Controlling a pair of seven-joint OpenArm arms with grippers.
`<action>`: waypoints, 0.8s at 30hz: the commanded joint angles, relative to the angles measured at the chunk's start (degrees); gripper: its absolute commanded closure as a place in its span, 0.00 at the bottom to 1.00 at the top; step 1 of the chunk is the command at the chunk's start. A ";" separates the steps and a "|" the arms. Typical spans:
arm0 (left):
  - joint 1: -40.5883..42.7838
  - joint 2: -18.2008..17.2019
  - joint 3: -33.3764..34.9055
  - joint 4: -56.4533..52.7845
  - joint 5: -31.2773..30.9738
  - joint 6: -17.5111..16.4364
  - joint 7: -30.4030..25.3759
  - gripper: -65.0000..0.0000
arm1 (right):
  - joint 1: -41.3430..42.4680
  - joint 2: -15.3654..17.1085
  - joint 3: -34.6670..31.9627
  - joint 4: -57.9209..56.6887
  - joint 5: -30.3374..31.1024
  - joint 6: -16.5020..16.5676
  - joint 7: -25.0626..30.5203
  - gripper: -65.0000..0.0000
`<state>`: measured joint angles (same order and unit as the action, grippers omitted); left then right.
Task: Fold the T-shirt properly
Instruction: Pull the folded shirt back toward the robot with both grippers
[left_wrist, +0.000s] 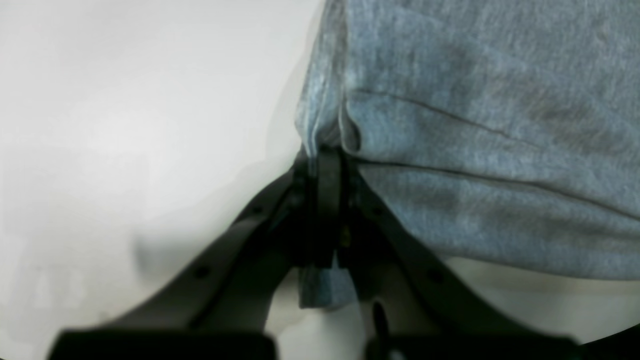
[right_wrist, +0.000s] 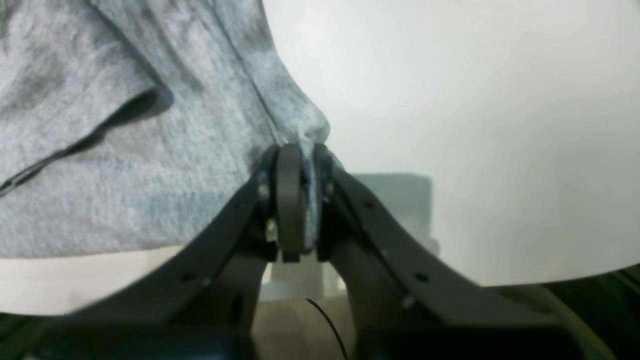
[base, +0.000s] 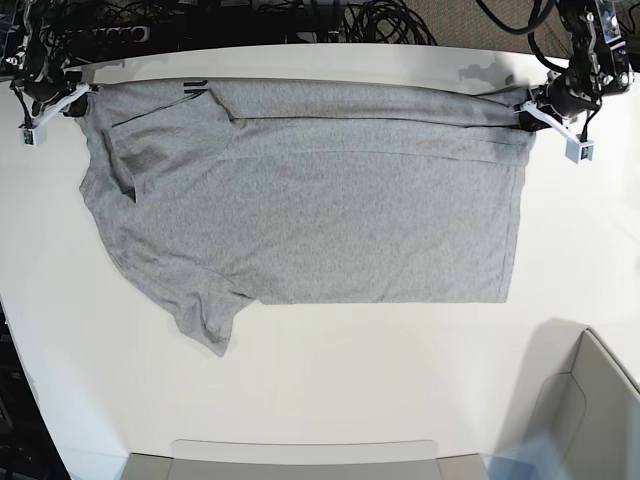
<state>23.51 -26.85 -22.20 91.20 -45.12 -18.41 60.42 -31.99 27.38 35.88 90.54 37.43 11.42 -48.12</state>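
grey t-shirt spread flat on white table, far edge folded over and stretched between both claws. left gripper pinches the hem-end corner. right gripper pinches the shoulder-end corner, lower sleeve well below it.

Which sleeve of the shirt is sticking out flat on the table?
The sleeve on the T-shirt's near edge; the other sleeve is folded onto the shirt.

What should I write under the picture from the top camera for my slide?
Two robot grippers, left and right, pinch a grey T-shirt's far corners on a white table.
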 joint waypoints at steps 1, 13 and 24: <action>0.01 -1.06 -0.79 0.98 0.60 0.35 0.28 0.86 | 0.21 1.15 0.74 0.75 -0.11 -0.30 0.60 0.93; 2.38 -0.97 -1.58 13.29 0.60 0.70 0.63 0.86 | 0.21 1.06 3.81 7.35 -0.02 -0.30 0.16 0.68; -4.47 1.14 -6.24 16.98 0.42 0.35 5.03 0.86 | 11.64 3.53 5.31 9.28 -0.11 -0.30 0.07 0.68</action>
<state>19.29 -24.88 -28.08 107.00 -43.75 -17.85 66.46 -20.95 29.52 40.77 98.98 36.47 10.96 -49.58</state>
